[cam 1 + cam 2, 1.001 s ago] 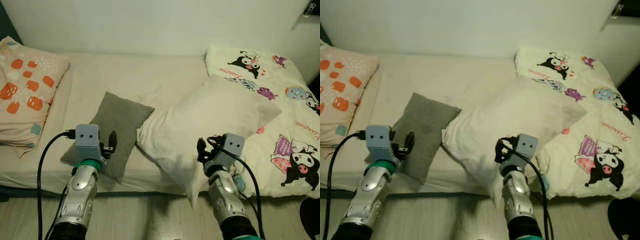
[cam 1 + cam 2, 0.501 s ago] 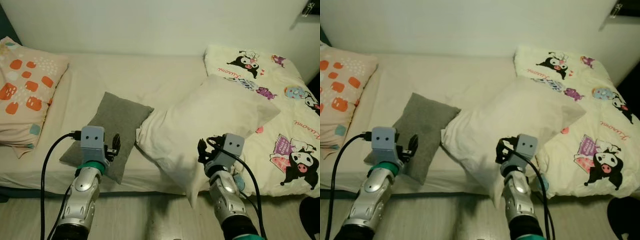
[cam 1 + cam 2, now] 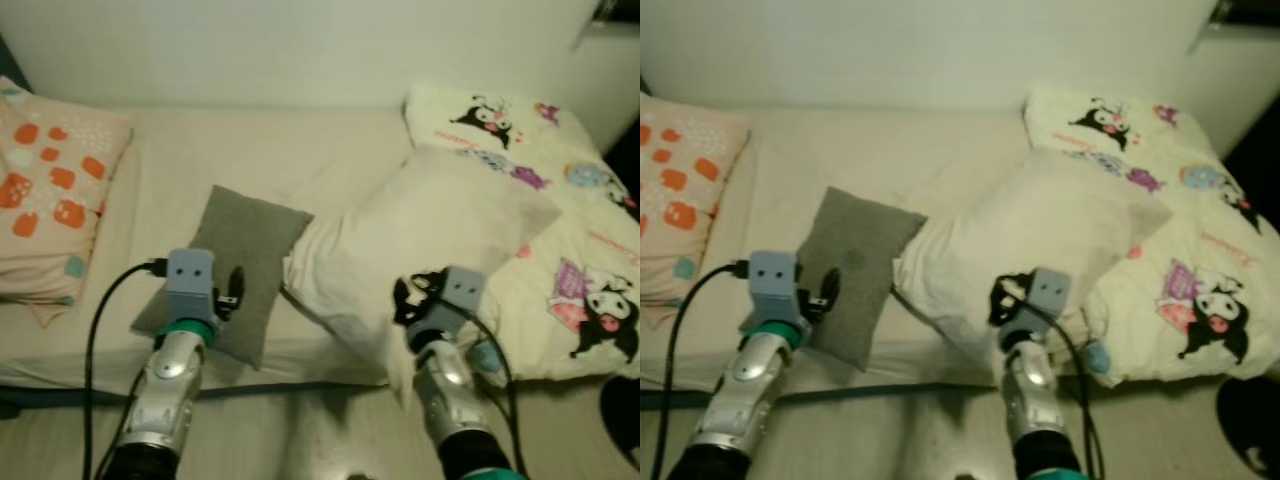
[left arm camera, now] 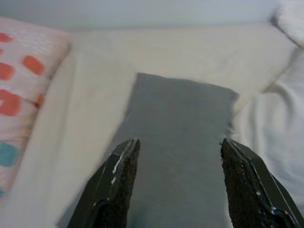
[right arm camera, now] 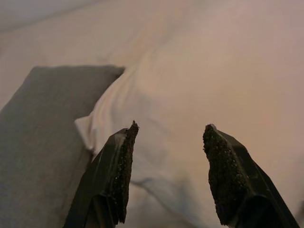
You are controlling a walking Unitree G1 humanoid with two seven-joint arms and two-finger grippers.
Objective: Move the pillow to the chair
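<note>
1. Silver arms rise at the near edge; the left gripper [image 3: 234, 289] now hangs over the grey cushion [image 3: 236, 272], closer in toward its middle than a second ago, and the right gripper [image 3: 400, 298] stays at the front of the white pillow [image 3: 430, 240].
2. Both head views have shifted slightly and gone softer since the earlier frames, so the camera has moved; the bedding lies as before.
3. Two grippers, each with fingers spread and nothing between them: the left wrist view shows its fingers [image 4: 118, 180] apart above the grey cushion, the right wrist view shows its fingers [image 5: 118, 168] apart before the white pillow's corner.
4. Counted on the bed [image 3: 180, 170]: one grey cushion, one white pillow, one orange-patterned pillow [image 3: 55, 190] at the left end, one cartoon-print quilt [image 3: 575, 250] on the right.
5. White pillow lies mid-bed, touching the grey cushion's right edge and leaning on the quilt.
6. Head views take in the quilt and the wall [image 3: 300, 50] behind; the wrist views give the finger gaps instead.
</note>
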